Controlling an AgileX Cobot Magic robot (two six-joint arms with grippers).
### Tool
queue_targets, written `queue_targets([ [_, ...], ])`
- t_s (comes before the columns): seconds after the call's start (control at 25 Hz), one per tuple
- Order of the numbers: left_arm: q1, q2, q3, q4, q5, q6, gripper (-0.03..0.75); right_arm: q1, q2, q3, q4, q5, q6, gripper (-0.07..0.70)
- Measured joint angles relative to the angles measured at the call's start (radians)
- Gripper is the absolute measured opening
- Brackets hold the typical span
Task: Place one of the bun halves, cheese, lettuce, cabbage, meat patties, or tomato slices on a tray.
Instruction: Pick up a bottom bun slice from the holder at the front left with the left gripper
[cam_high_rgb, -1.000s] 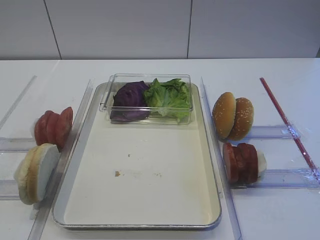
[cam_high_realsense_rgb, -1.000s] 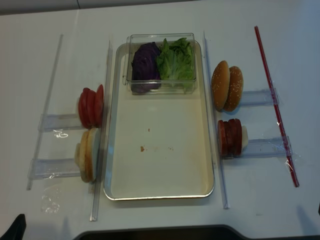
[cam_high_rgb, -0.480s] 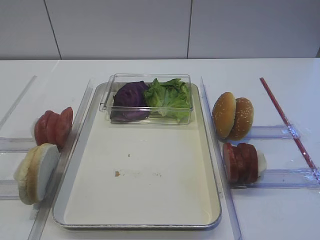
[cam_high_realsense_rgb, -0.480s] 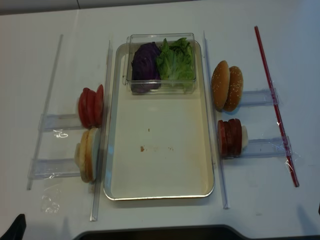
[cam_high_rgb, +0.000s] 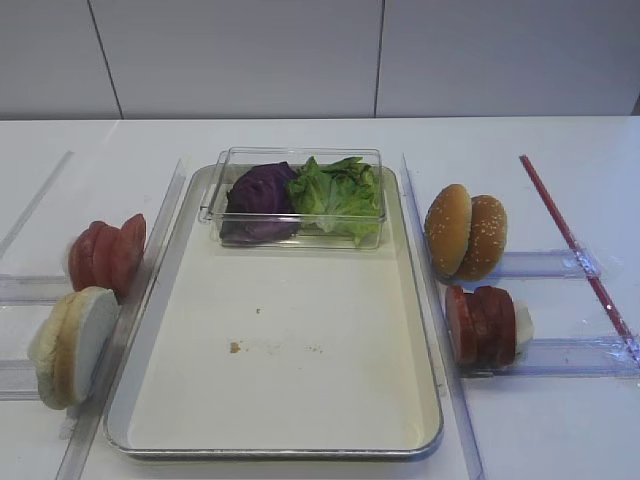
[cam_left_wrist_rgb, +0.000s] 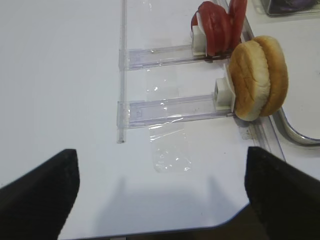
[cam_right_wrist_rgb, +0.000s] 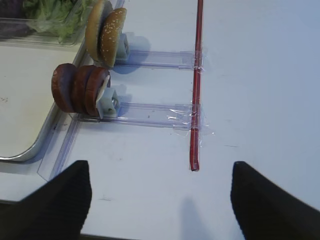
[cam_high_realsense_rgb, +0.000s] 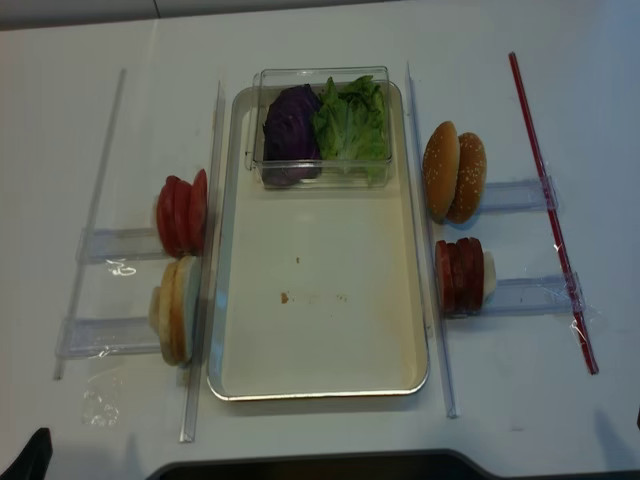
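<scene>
Left gripper (cam_left_wrist_rgb: 160, 200) spread wide, nothing between its fingers (cam_left_wrist_rgb: 42, 187), hovering over bare table short of the tray's (cam_high_rgb: 424, 330) left rim. Right gripper (cam_right_wrist_rgb: 160, 200) likewise parted and empty, off the tray's right rim. Bun halves (cam_left_wrist_rgb: 257, 77) stand on edge just left of the tray, tomato slices (cam_left_wrist_rgb: 220, 25) beyond them. Meat patties (cam_right_wrist_rgb: 80, 89) stand on edge just right of the tray, sesame buns (cam_right_wrist_rgb: 105, 32) further back. Lettuce (cam_high_rgb: 340, 193) and cabbage (cam_high_rgb: 258, 198) sit in a clear box (cam_high_rgb: 300, 235) at the tray's far end; near end open, only crumbs.
</scene>
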Motion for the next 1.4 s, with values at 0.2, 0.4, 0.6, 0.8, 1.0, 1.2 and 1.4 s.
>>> queue_targets([
  [0.2,0.0,0.0,0.0,0.0,0.0,0.0,0.655,0.0,0.0,0.0,0.0,0.0,0.0,0.0],
  [0.4,0.0,0.0,0.0,0.0,0.0,-0.004,0.655,0.0,0.0,0.0,0.0,0.0,0.0,0.0],
  [0.6,0.0,0.0,-0.004,-0.016,0.003,0.004,0.643,0.0,0.0,0.0,-0.009,0.0,0.011,0.0],
  [0.8,0.0,0.046,-0.025,-0.095,0.001,0.03,0.628,0.0,0.0,0.0,-0.014,0.0,0.017,0.0],
  [1.0,0.0,0.158,-0.071,-0.127,0.001,0.066,0.625,0.0,0.0,0.0,-0.015,0.0,0.017,0.0],
  [1.2,-0.009,0.225,-0.153,-0.132,-0.011,0.088,0.594,0.0,0.0,0.0,-0.017,0.0,0.017,0.0],
  [1.4,-0.054,0.294,-0.23,-0.194,-0.013,0.132,0.575,0.0,0.0,0.0,-0.017,0.0,0.017,0.0],
])
